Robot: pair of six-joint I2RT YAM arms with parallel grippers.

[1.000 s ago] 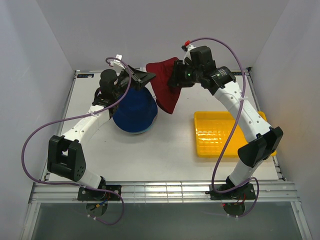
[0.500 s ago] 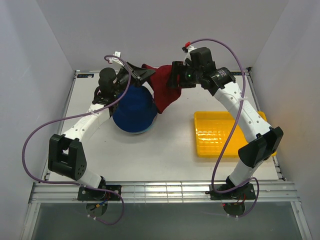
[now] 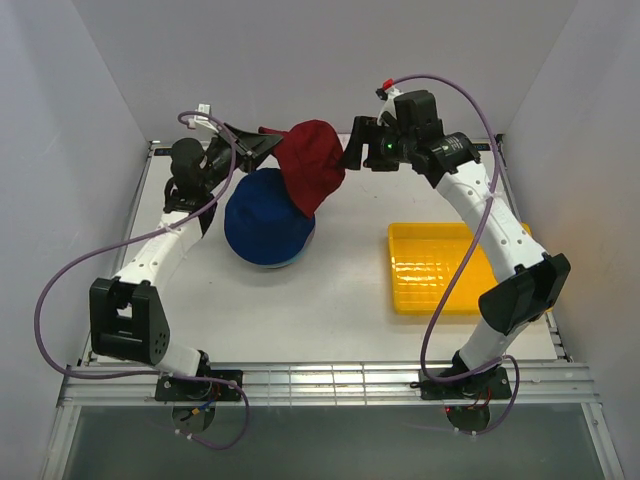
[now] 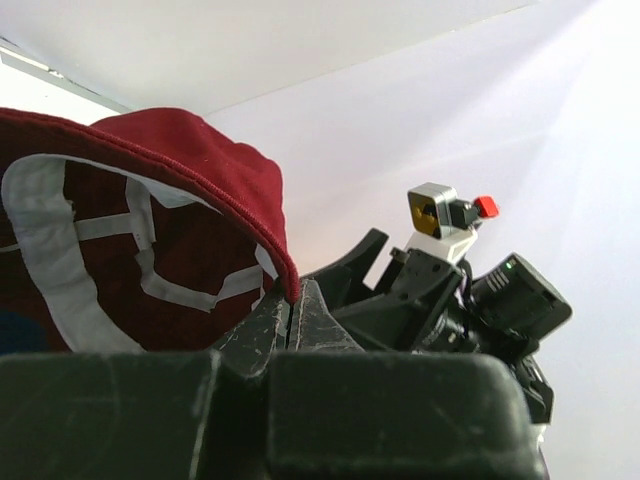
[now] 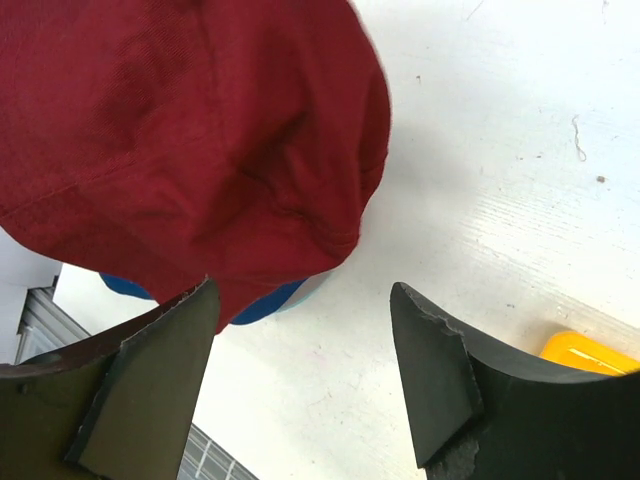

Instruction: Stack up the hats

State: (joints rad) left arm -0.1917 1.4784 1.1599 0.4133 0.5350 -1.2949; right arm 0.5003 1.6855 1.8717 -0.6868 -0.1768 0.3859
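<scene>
Left gripper [image 4: 292,305]: pinched tight on the brim edge of the dark red hat [image 3: 310,160].
Right gripper [image 5: 302,292]: fingers spread, holding nothing, beside the crown.
Hat position: held in the air, over the far right edge of the royal blue hat [image 3: 262,222].
Hat orientation: opening faces the left arm, crown faces the right gripper, length hanging down from the pinch.

Plain white walls [image 3: 300,60] enclose a white table [image 3: 340,300].

Dark red hat [image 3: 308,165], white-taped lining; royal blue hat [image 3: 258,232], perhaps teal-edged; yellow tray [image 3: 440,270].
</scene>
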